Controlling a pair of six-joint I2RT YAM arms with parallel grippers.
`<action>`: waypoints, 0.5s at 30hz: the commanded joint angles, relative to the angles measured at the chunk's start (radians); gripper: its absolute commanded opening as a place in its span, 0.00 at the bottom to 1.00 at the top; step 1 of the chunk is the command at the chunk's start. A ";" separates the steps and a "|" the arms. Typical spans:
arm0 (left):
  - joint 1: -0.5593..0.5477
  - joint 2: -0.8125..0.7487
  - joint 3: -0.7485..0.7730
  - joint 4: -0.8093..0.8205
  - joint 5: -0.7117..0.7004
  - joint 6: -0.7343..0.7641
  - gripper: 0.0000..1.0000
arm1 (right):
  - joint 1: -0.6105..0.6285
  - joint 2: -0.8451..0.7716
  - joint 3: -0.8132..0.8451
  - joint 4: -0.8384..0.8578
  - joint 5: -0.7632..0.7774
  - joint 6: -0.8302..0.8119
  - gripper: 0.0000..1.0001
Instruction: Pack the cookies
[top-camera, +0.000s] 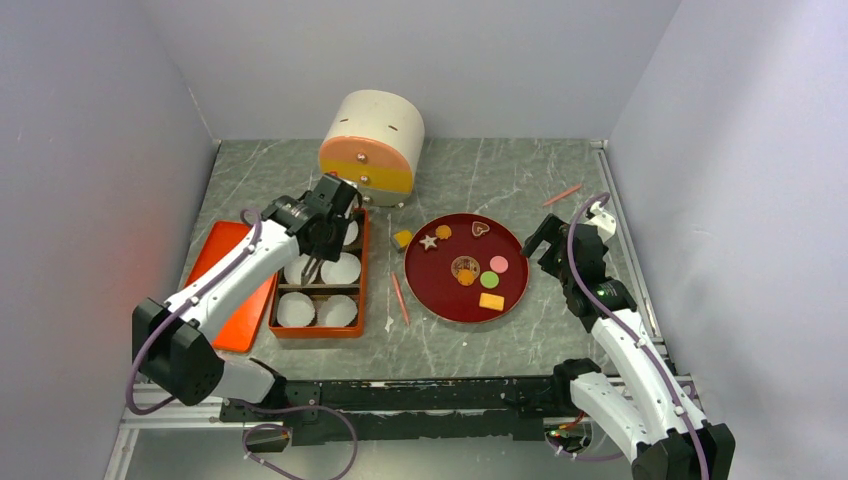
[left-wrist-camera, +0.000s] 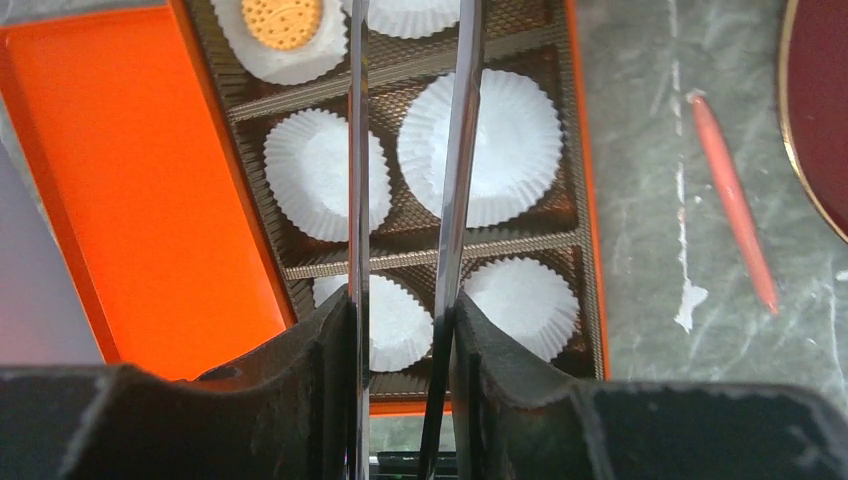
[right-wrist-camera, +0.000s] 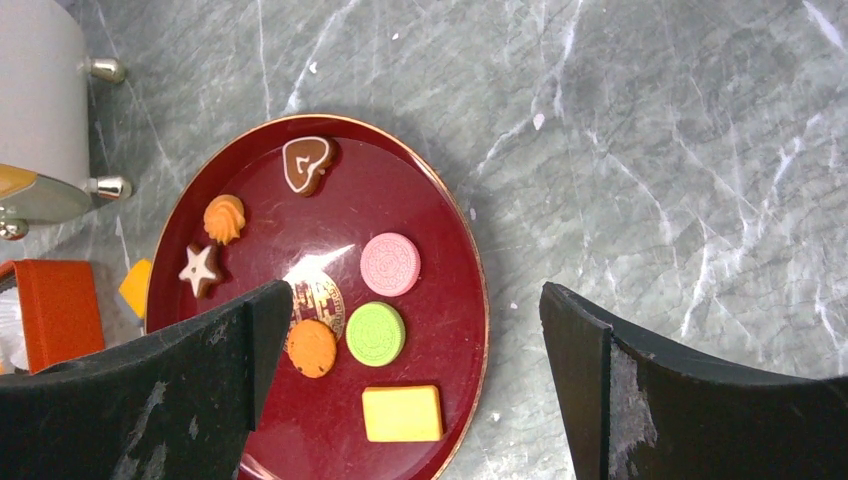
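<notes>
Several cookies lie on a dark red plate (top-camera: 420, 290): a star (right-wrist-camera: 199, 269), an orange swirl (right-wrist-camera: 224, 218), a heart (right-wrist-camera: 305, 163), a pink round (right-wrist-camera: 390, 264), a green round (right-wrist-camera: 375, 333), an orange round (right-wrist-camera: 312, 347) and a yellow rectangle (right-wrist-camera: 402, 413). One round biscuit (left-wrist-camera: 282, 20) sits in a paper liner in the orange box (left-wrist-camera: 585, 200). My left gripper (left-wrist-camera: 400, 310) is shut on metal tongs (left-wrist-camera: 455, 200) over the box (top-camera: 320, 330). My right gripper (right-wrist-camera: 415, 300) is open and empty above the plate's right side.
The orange box lid (top-camera: 215, 260) lies left of the box. A cream and orange drawer container (top-camera: 372, 145) stands at the back. A small yellow piece (top-camera: 402, 239) lies on the table between box and plate. Pink sticks lie at the plate's left (top-camera: 401, 298) and at the back right (top-camera: 563, 194).
</notes>
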 joint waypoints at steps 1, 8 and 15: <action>0.070 -0.019 -0.031 0.079 0.023 0.030 0.39 | 0.002 -0.007 0.046 0.002 0.022 -0.023 1.00; 0.116 0.023 -0.082 0.160 0.077 0.033 0.39 | 0.002 -0.007 0.044 0.008 0.015 -0.030 1.00; 0.135 0.061 -0.117 0.185 0.051 0.038 0.41 | 0.001 -0.009 0.042 0.004 0.018 -0.037 1.00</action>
